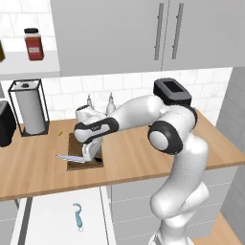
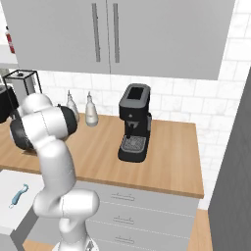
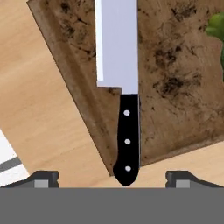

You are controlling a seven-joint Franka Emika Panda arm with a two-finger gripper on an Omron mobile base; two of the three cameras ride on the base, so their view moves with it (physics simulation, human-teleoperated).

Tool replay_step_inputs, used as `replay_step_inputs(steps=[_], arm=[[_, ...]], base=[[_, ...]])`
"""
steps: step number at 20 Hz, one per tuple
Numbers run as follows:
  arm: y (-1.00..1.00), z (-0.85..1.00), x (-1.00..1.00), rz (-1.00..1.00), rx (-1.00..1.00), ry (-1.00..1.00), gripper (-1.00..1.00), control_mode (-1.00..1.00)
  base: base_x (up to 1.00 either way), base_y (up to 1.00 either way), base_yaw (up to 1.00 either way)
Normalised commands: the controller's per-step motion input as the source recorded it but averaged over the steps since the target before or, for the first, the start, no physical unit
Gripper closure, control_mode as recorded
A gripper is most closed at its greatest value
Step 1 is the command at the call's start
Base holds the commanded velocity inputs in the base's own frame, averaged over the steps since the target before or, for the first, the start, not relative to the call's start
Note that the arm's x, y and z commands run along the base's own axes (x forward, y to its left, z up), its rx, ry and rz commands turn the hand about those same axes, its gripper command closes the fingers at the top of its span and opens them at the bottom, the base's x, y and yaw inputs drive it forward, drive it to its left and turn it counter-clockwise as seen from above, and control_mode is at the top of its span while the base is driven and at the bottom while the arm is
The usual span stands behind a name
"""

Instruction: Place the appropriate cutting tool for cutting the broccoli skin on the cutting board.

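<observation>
From the left base view, my gripper (image 1: 91,155) hangs over the cutting board (image 1: 76,147), knife (image 1: 72,159) jutting past its edge. In the hand view, fingertips (image 3: 43,178) stand apart, the black handle (image 3: 127,140) overhanging away from the broccoli (image 3: 216,28); a nudge could tip it off.

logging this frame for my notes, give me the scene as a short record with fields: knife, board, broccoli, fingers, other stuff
knife: kitchen knife, silver blade and black handle, lying on the cutting board, handle end past the board's edge
board: cutting board, dark brown, on the wooden counter
broccoli: green floret at the edge of the hand view, on the board
fingers: gripper above the knife handle, fingers spread wide, not touching the knife
other: light-blue peeler on a white surface below the counter; coffee machine; paper towel holder
</observation>
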Motion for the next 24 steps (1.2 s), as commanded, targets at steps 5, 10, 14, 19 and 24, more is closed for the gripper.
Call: replay_step_inputs(steps=[5, 10, 14, 19, 24], arm=[[-0.59, 0.59, -0.33, 0.00, 0.01, -0.11, -1.00, -1.00], [-0.88, 0.34, -0.39, 0.00, 0.08, -0.12, -1.00, -1.00], [-1.00, 0.24, -0.44, 0.00, 0.14, -0.06, -1.00, -1.00], [-1.00, 0.20, -0.44, 0.00, 0.19, -0.02, -1.00, -1.00], [-1.00, 0.31, -0.41, 0.00, 0.19, -0.02, -1.00, -1.00]], base=[[0.00, 0.00, 0.00], [0.00, 0.00, 0.00], [0.00, 0.00, 0.00], [0.00, 0.00, 0.00], [0.00, 0.00, 0.00]])
